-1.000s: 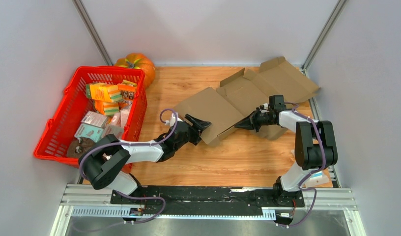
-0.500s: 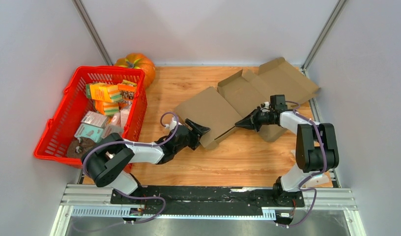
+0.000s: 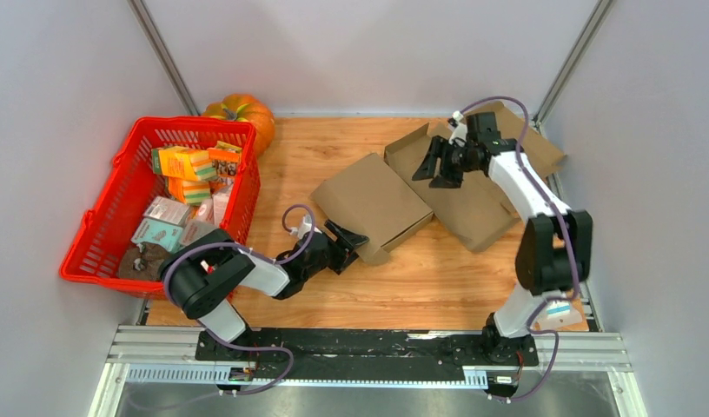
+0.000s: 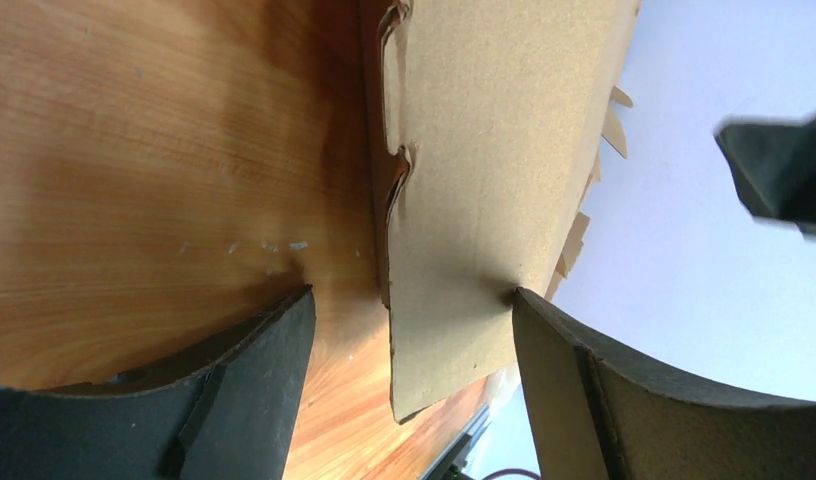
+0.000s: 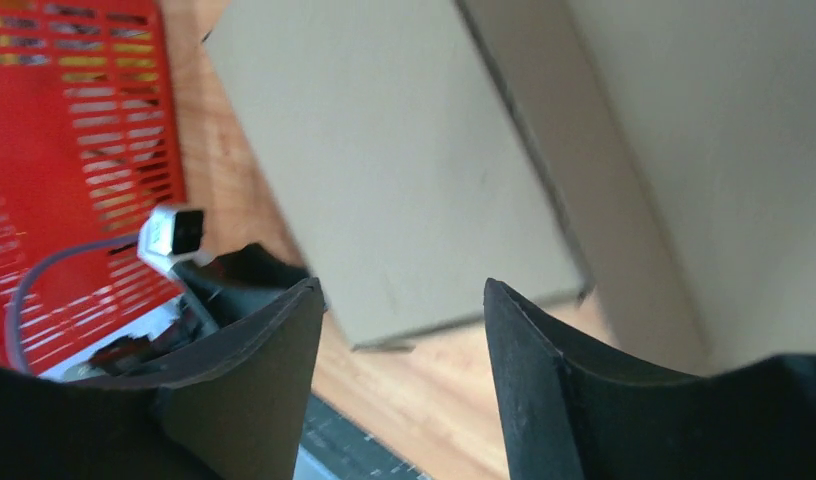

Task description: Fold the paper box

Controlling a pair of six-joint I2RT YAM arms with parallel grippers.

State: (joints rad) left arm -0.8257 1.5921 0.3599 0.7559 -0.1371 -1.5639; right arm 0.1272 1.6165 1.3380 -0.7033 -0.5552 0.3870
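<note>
The paper box (image 3: 373, 201) is lying flat on the wooden counter (image 3: 420, 278), right of centre, with its left panel folded over and its wider part stretching toward the far right corner. The left gripper (image 3: 354, 247) is sitting low at the box's near left corner with its jaws spread wide; in the left wrist view the corner of the cardboard panel is standing between its fingers (image 4: 264, 380), unpinched. The right gripper (image 3: 435, 175) is hovering above the far middle of the box, released and grasping nothing. A red basket (image 3: 99, 234) is resting at the left, with a pumpkin (image 3: 242, 111) beyond it.
</note>
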